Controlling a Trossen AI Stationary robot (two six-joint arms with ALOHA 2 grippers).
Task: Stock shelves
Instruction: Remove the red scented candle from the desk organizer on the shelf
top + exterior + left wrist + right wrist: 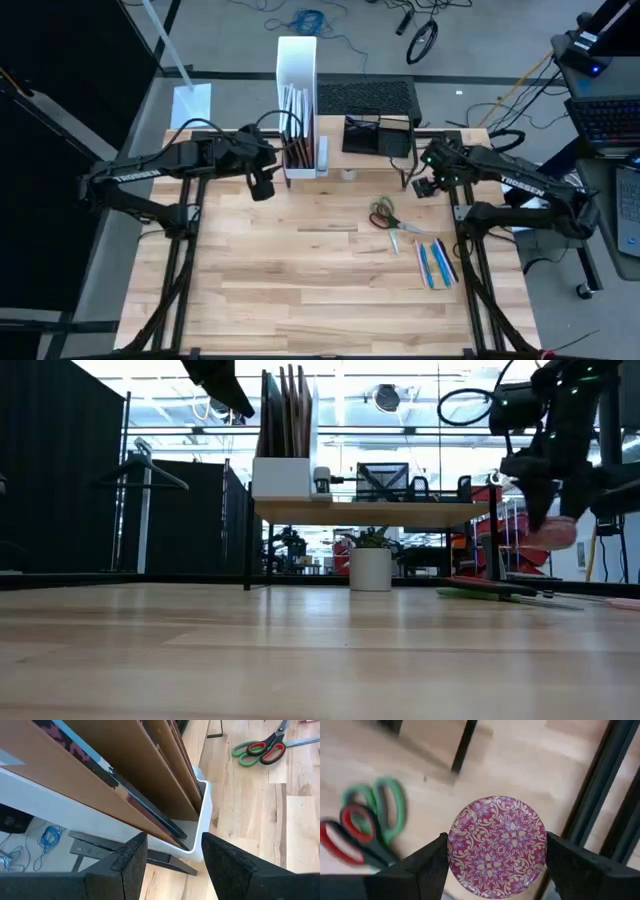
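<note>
The shelves (pixel 400 513) are a low riser with a light-wood top on black legs at the table's far side. On the riser stand a white file box (pixel 297 100) of brown folders and a black organizer tray (pixel 378 135). My left gripper (pixel 172 855) is open, high up beside the file box (pixel 202 815), touching nothing. My right gripper (pixel 496 852) is shut on a round lidded tin (pixel 496 847) with a maroon floral top. It hangs in the air (pixel 548 535) by the riser's right end. My right gripper pinches the round tin between its two fingers, one on each opposite side of its rim (pixel 451 845). The fingers come from above, pointing down, and the patterned top faces up between them. The tin is lifted clear of the table (pixel 548 538).
Green and red scissors (pixel 383 213) and several pens (pixel 435 260) lie on the table's right half. A small white thing (pixel 322 150) stands beside the file box. A potted plant (pixel 370 565) shows under the riser. The riser's right front leg (pixel 465 745) is near the tin.
</note>
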